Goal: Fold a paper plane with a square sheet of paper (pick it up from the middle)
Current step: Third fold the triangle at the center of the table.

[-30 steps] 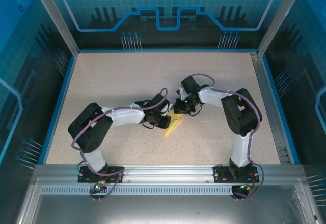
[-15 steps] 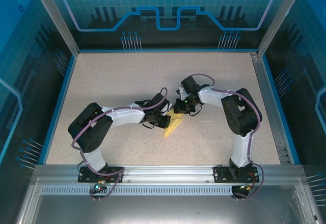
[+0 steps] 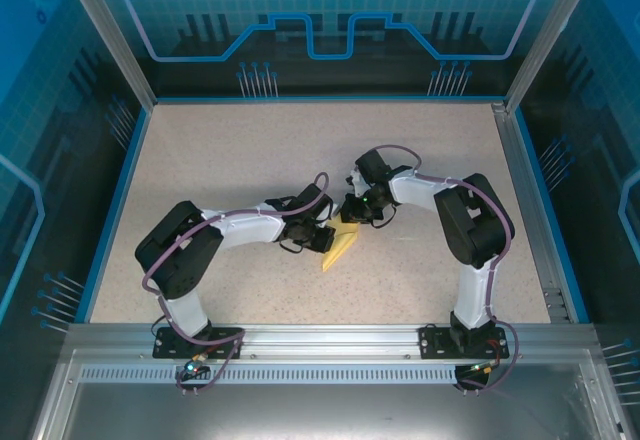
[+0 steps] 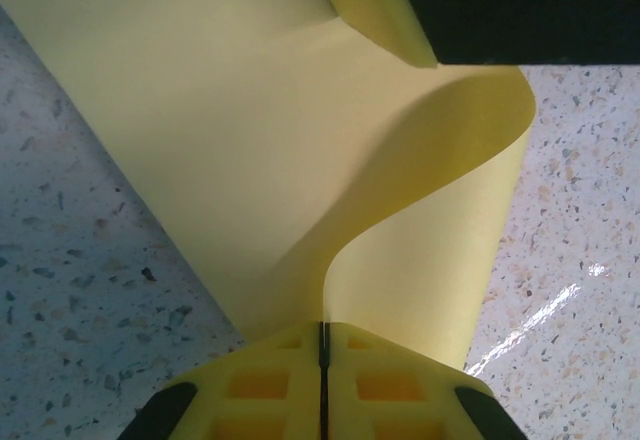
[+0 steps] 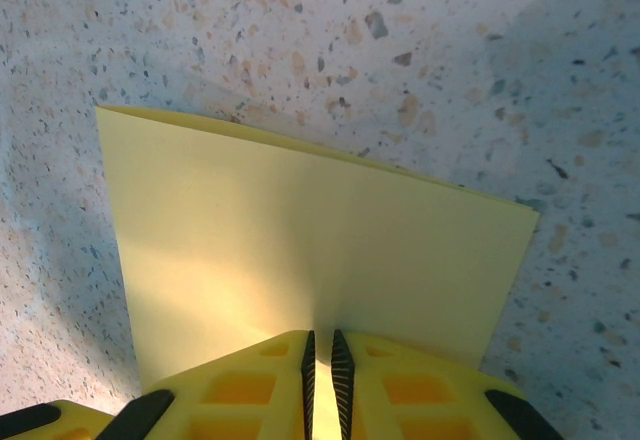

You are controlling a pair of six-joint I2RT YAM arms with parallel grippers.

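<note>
We see left end effector [image 4: 322,332] closed tight on the left edge of the yellow paper sheet [image 3: 340,248] | right end effector [image 5: 322,340] slightly open over the sheet's far end | sheet folded, bowed between the two grippers, at mid-tabletop [image 3: 250,150]

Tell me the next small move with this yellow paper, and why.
Probably ease the left pincer down toward the table, so the bowed flap lies flat for creasing. The right pincer is slightly open, the left one shut on the paper, which arches in a loose, uncreased curve near the left pincer.
</note>
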